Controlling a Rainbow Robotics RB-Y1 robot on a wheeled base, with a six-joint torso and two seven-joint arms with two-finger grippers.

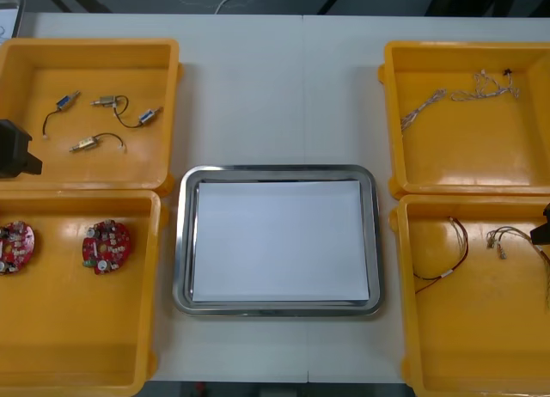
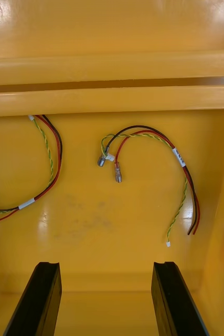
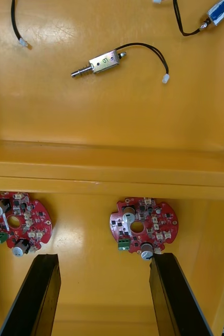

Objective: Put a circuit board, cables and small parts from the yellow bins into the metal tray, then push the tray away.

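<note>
**First pick lined up.** The left pincer [image 3: 105, 260] hangs released over the near left bin [image 1: 77, 328]. Its black fingers are spread wide, high above a round red circuit board [image 3: 143, 227], apparently squaring up to grasp it. A second board [image 3: 20, 228] lies well apart in the same bin. Each is a scalloped red disc with a hole at its middle, crowded with white connectors, a green terminal block and silvery cans.

In the far left bin [image 1: 86, 169], small metal parts [image 3: 102, 63] trail thin black leads. Across the desk [image 1: 258, 88], the right pincer [image 2: 106, 265] is likewise released above the near right bin [image 1: 473, 328]. It faces a red, black and yellow-green cable [image 2: 143, 132] tipped with metal plugs, and another cable [image 2: 59, 152] lies off to one side.

The metal tray [image 1: 181, 242] sits between the bins, white inside with nothing in it. Loading looks not yet begun.
</note>
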